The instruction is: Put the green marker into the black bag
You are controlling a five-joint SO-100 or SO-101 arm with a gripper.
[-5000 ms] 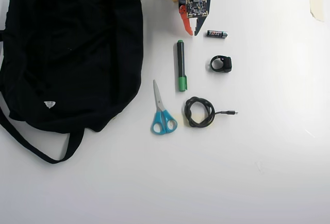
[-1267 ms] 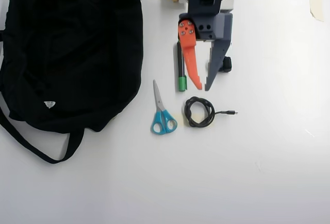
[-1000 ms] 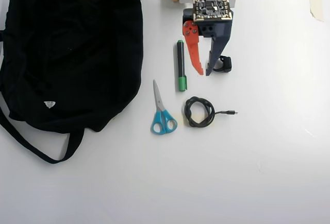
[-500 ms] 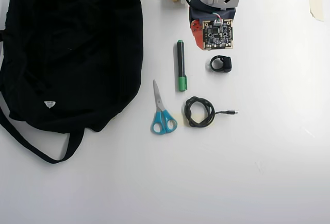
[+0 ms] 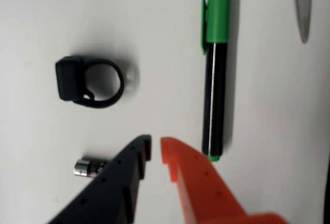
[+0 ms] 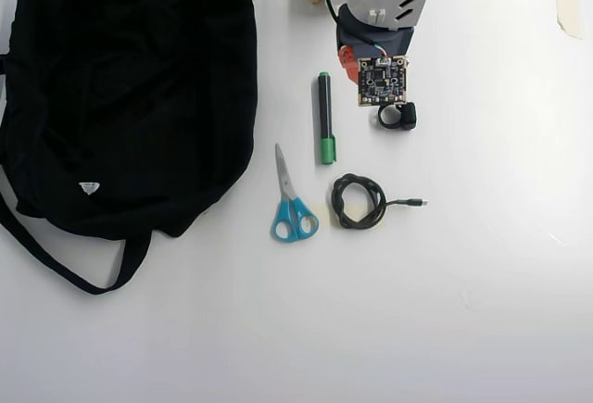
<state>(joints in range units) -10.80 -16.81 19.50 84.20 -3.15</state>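
Note:
The green marker lies on the white table, black barrel with the green cap pointing away in the wrist view. In the overhead view the marker lies lengthwise just left of the arm. My gripper hovers empty beside the marker's near end, to its left in the wrist view. Its jaws, one black and one orange, stand almost together with only a narrow gap. In the overhead view the camera board hides most of the gripper; an orange finger shows. The black bag lies at the left with its white label and strap.
A black ring-shaped clip lies left of the marker and a small battery lies by the black finger. Blue-handled scissors and a coiled black cable lie below the marker in the overhead view. A scissor blade tip shows top right.

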